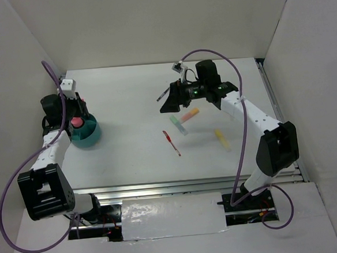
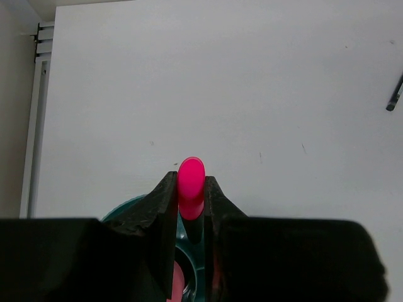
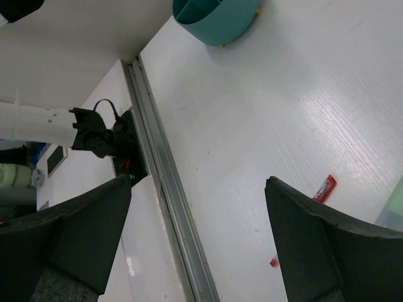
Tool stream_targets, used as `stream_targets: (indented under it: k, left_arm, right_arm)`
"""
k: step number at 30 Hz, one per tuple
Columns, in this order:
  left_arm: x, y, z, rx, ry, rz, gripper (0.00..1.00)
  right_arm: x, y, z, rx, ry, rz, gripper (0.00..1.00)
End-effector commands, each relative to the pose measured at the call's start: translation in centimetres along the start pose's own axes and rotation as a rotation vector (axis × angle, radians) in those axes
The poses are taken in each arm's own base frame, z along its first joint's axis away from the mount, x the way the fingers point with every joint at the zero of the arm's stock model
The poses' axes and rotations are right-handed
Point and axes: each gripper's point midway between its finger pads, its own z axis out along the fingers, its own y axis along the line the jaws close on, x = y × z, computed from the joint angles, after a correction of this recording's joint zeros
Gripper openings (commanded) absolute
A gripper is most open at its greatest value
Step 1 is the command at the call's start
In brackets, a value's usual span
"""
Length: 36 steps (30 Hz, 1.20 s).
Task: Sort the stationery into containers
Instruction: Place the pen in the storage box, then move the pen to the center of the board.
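Observation:
My left gripper (image 1: 75,117) is shut on a pink highlighter (image 1: 74,122) and holds it upright over the teal cup (image 1: 91,136) at the left. In the left wrist view the pink highlighter (image 2: 191,187) stands between the closed jaws of the left gripper (image 2: 190,178), its lower end inside the cup (image 2: 129,206). My right gripper (image 1: 171,102) is open and empty above the middle of the table; it is also open in the right wrist view (image 3: 198,233). On the table lie an orange highlighter (image 1: 191,114), a pastel green one (image 1: 177,124), a red pen (image 1: 171,142), a yellow highlighter (image 1: 222,138) and a dark pen (image 1: 163,94).
White walls close in the table on the left, back and right. A metal rail (image 3: 164,170) runs along the near edge. The right wrist view shows the teal cup (image 3: 217,16), the red pen's end (image 3: 324,189) and a tiny red bit (image 3: 273,262).

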Motion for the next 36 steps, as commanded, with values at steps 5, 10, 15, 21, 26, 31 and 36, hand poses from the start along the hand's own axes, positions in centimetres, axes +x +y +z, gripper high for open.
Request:
stream_targets:
  k: [5,10,15,21,26,31,36]
  left_arm:
    - [-1.1,0.6,0.3,-0.013,-0.031,0.018,0.42]
    - [-1.9,0.4,-0.4,-0.003,-0.049,0.03,0.62]
    - [-4.2,-0.7,-1.5,0.04,-0.095,0.035,0.68]
    - [-7.7,-5.4,-3.6,0.193,-0.155,0.125,0.69]
    - [-8.6,-9.4,-4.5,0.308,-0.137,0.156,0.78]
    - [-9.1,-11.9,-4.9,0.375,-0.136,0.113,0.81]
    - [-8.4,-12.8,-4.7,0.405,-0.097,0.075,0.81]
  right_arm:
    - [-2.2,-3.8,-1.0,0.162,-0.055,-0.038,0.93]
    - [-2.9,-6.1,-1.9,0.257,-0.056,-0.041,0.94]
    - [-4.9,-8.5,-4.2,0.344,-0.073,-0.093,0.93]
    - [-7.3,-15.0,-8.2,0.543,-0.041,-0.156,0.88]
    - [-6.4,-24.7,-12.1,0.827,0.089,-0.156,0.86]
    - [-5.6,-33.6,-16.5,1.056,0.086,-0.074,0.82]
    - [-5.9,-38.6,-17.9,1.137,0.051,-0.094,0.77]
